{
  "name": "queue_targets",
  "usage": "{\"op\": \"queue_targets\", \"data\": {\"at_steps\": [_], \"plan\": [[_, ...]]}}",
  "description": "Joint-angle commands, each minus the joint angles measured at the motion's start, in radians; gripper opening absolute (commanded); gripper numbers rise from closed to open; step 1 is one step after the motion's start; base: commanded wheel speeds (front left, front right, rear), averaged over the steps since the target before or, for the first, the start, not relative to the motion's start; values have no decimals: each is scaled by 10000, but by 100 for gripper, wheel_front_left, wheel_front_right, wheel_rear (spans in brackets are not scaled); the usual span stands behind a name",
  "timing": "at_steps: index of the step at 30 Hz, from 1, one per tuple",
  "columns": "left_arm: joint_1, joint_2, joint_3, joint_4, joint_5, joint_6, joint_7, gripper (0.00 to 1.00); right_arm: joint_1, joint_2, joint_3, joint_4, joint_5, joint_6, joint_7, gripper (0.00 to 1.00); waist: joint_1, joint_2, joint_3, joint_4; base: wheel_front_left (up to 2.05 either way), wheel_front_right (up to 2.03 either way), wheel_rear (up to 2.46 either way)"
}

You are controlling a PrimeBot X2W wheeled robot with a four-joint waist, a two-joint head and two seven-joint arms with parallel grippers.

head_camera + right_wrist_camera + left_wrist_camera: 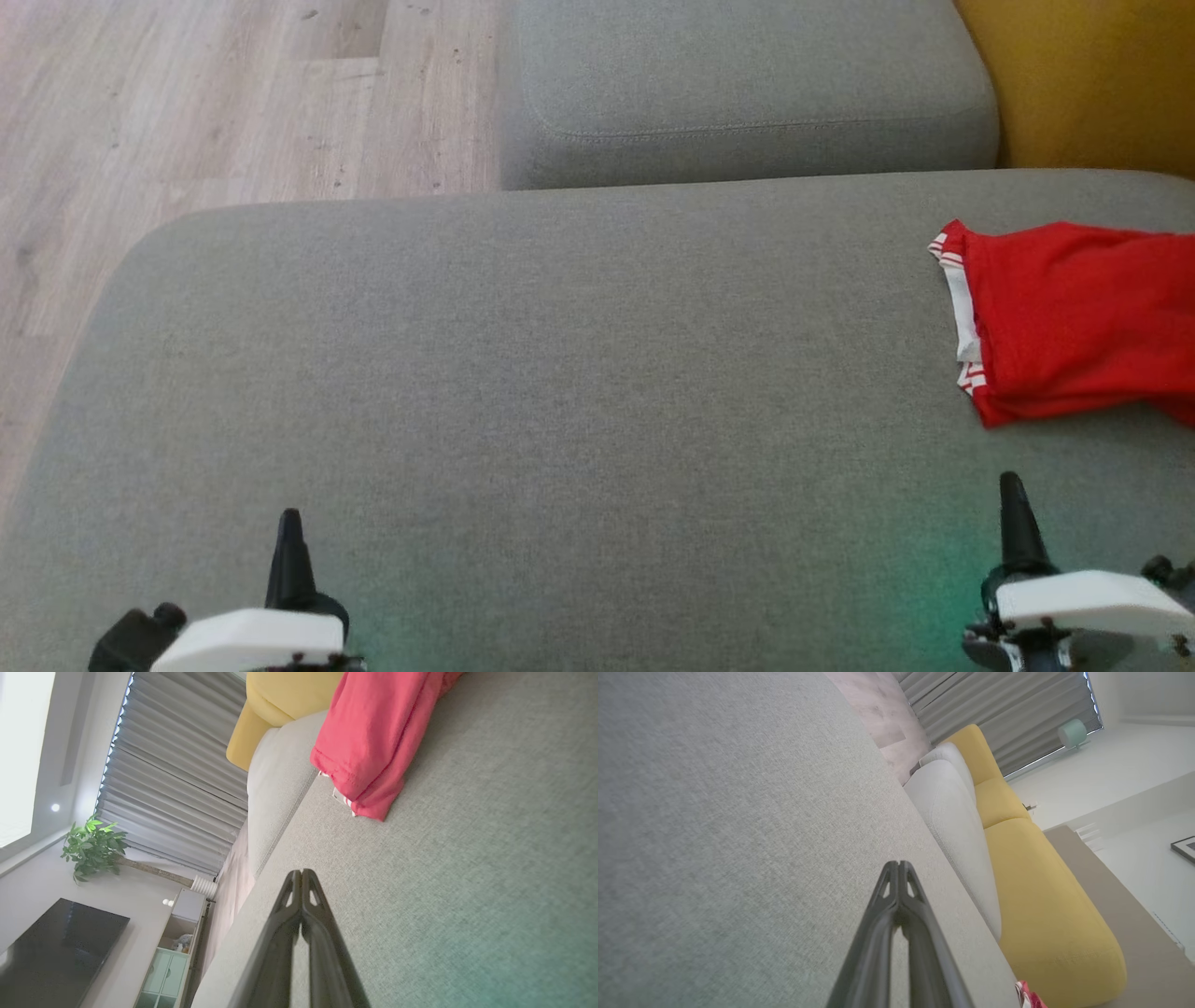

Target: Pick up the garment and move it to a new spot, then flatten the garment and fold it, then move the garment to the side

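One red garment (1074, 317) with white striped trim lies at the right-hand margin of the grey seat cushion (560, 420) and runs out of the head view on that side. It looks doubled over, with its trimmed edges stacked at the end facing the cushion's middle and soft wrinkles on top. The right gripper (301, 871) hovers over the cushion's near right part, just short of the cloth, its fingers pressed together on nothing. The left gripper (899, 863) hangs over the near left part, well apart from the cloth, likewise pressed together and empty. Such a scene suits a loosely doubled garment waiting to be carried toward the cushion's middle. It equally suits one folded and set off to the cushion's side, so the pictures do not settle the step. Either way, the thin layers will likely slide over each other on the rough weave, so any touch should come from above, at the stacked trim, never as a sideways drag.
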Motion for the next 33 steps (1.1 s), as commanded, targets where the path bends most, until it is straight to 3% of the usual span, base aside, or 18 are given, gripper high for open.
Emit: {"op": "queue_targets", "data": {"at_steps": [1, 33], "plan": [[-637, 119, 391, -264, -244, -51, 47, 0, -683, -149, 58, -380, 294, 46, 96, 0, 0, 0, 10, -7, 0, 0, 0], [-1291, 107, 1355, -213, -3675, -498, 979, 0, -1400, -155, -388, -573, 4053, 64, 1031, 0, 0, 0, 278, -198, 0, 0, 0]]}}
